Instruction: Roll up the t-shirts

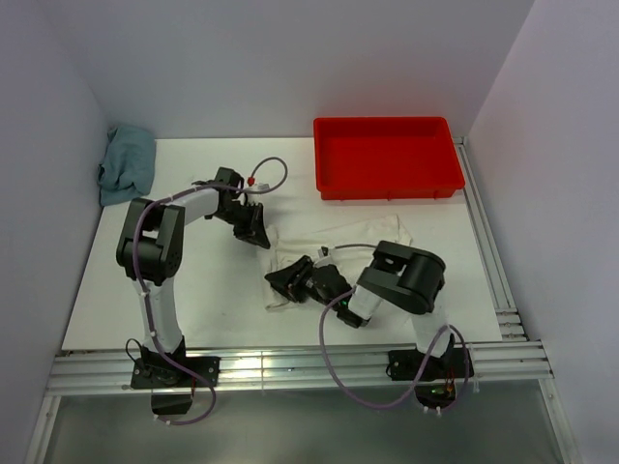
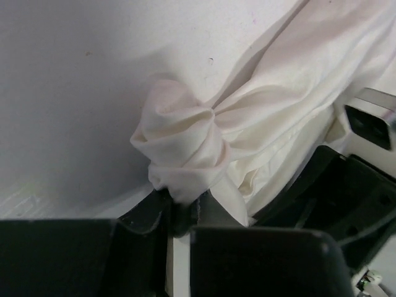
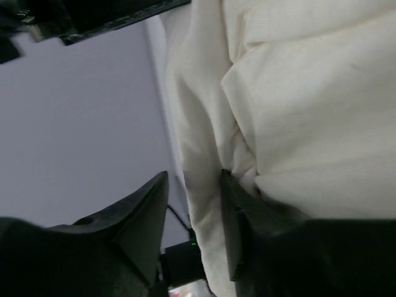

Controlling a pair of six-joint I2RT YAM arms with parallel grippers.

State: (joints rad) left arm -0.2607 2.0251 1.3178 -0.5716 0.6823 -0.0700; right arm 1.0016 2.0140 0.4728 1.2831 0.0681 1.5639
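A white table (image 1: 222, 302), aluminium rails (image 1: 290, 372) at its near edge, stands between 3 plain pale walls (image 1: 290, 58).

Cream-white t-shirt (image 1: 300, 242), wrinkled, bunched at one corner, lying on table (image 1: 193, 290)

Cream cotton t-shirt (image 1: 363, 235) on the white table (image 1: 193, 290) at centre, red rectangular plastic tray (image 1: 382, 190) just behind it, crumpled teal cloth (image 1: 128, 164) in the back-left corner
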